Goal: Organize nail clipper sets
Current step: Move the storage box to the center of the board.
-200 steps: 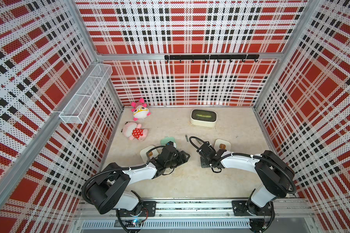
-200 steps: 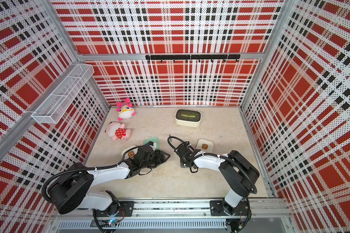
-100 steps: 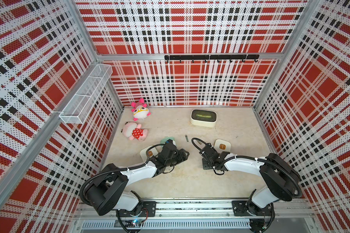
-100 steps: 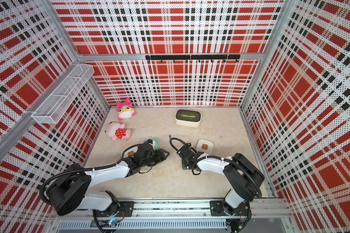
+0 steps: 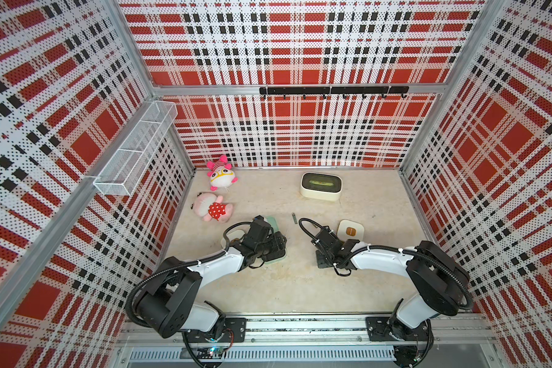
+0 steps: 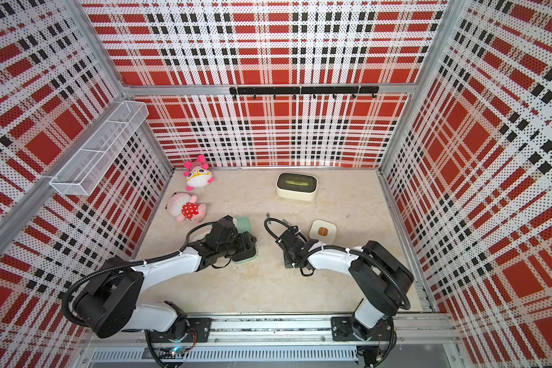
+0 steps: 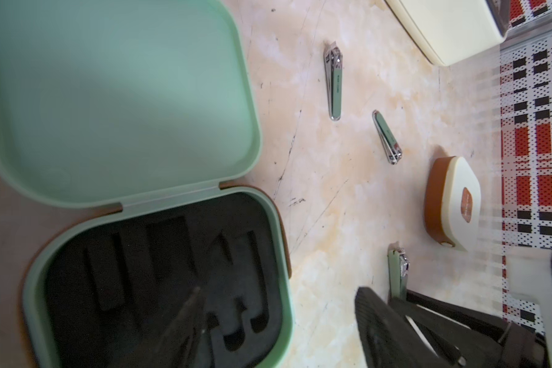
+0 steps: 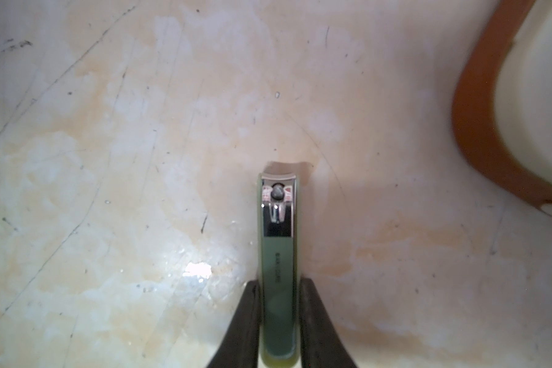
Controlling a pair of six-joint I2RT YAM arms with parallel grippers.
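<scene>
The mint green case (image 7: 118, 95) lies open, its black slotted insert (image 7: 160, 270) showing no tools. My left gripper (image 7: 287, 321) is open, one finger (image 7: 188, 315) over the insert and the other outside the case's rim. In both top views it (image 5: 273, 247) sits over that case (image 5: 272, 223). A silver-green nail clipper (image 8: 278, 255) is pinched just above the floor by my right gripper (image 8: 278, 318). Two more clippers (image 7: 333, 86) (image 7: 387, 137) lie loose on the floor. A closed cream case (image 5: 350, 230) sits beside the right wrist. Another cream case (image 5: 233, 236) is partly hidden under the left arm.
A larger cream box with a dark window (image 5: 321, 186) stands at the back. Two pink plush toys (image 5: 221, 175) (image 5: 212, 208) lie at the back left. A white wire basket (image 5: 134, 149) hangs on the left wall; plaid walls close in three sides.
The right arm has barely moved, still holding the clipper. The left gripper has moved slightly left over the mint case.
</scene>
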